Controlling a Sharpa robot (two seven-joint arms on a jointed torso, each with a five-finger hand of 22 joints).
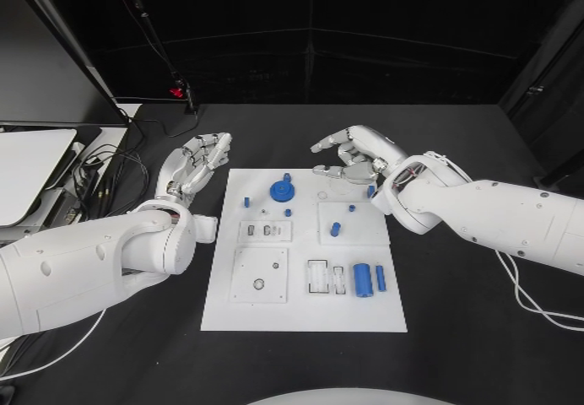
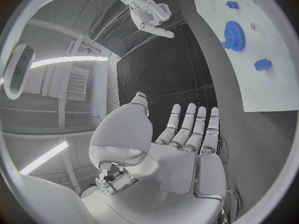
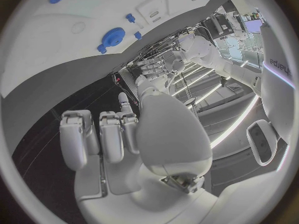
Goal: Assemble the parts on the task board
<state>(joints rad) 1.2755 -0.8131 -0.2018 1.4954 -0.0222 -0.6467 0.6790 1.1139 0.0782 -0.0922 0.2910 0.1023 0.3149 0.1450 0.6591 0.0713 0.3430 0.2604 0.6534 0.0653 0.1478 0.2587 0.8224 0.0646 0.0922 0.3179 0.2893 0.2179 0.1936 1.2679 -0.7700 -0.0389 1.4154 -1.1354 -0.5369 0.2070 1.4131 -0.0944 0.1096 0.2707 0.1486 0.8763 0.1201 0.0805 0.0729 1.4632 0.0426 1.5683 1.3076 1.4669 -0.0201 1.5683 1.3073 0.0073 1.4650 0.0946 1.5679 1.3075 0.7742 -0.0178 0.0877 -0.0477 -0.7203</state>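
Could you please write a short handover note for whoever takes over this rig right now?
Left hand: open, holds nothing, beside the task board's far left corner.
Right hand: fingers partly curled, holds nothing, over the board's far right corner.
On the board: blue gear at the far end, blue cylinder near the front right, small blue pieces between them.
Done: no part in hand yet.
Left: pick up the parts and assemble them.
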